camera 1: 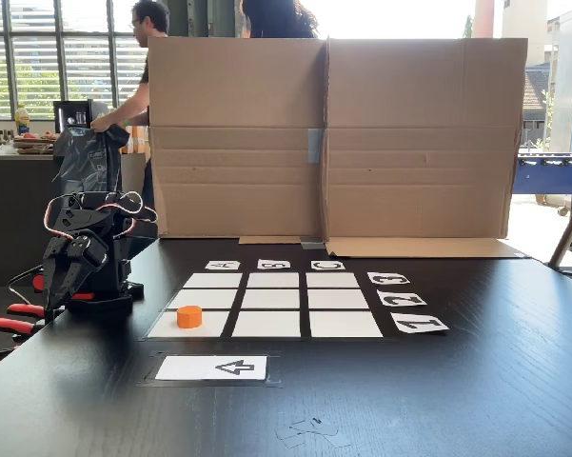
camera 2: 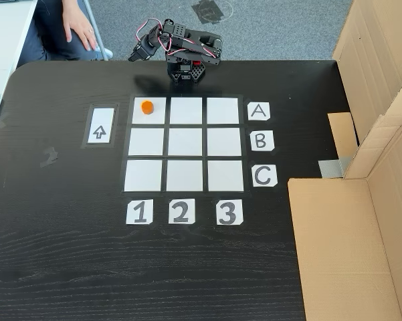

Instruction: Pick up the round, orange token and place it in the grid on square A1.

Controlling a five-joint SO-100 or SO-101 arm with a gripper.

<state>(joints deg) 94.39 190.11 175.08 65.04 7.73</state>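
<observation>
The orange token (camera 1: 189,316) (camera 2: 147,106) lies on square A1 (camera 1: 162,327) (camera 2: 155,117), the corner cell of the grid (camera 1: 273,299) (camera 2: 184,142) in line with the A and 1 labels. In a fixed view that cell is near left; from above it is top left, closest to the arm. The black arm is folded back at the table's edge beside the grid. Its gripper (camera 1: 55,297) (camera 2: 136,55) hangs down, apart from the token, and looks shut with nothing in it.
A white card with a black arrow (camera 1: 212,367) (camera 2: 100,126) lies beside the grid. A tall cardboard wall (camera 1: 333,138) (camera 2: 361,200) stands along one table side. Red-handled tools (camera 1: 9,326) lie by the arm's base. A person's hand (camera 2: 77,28) rests near the table corner.
</observation>
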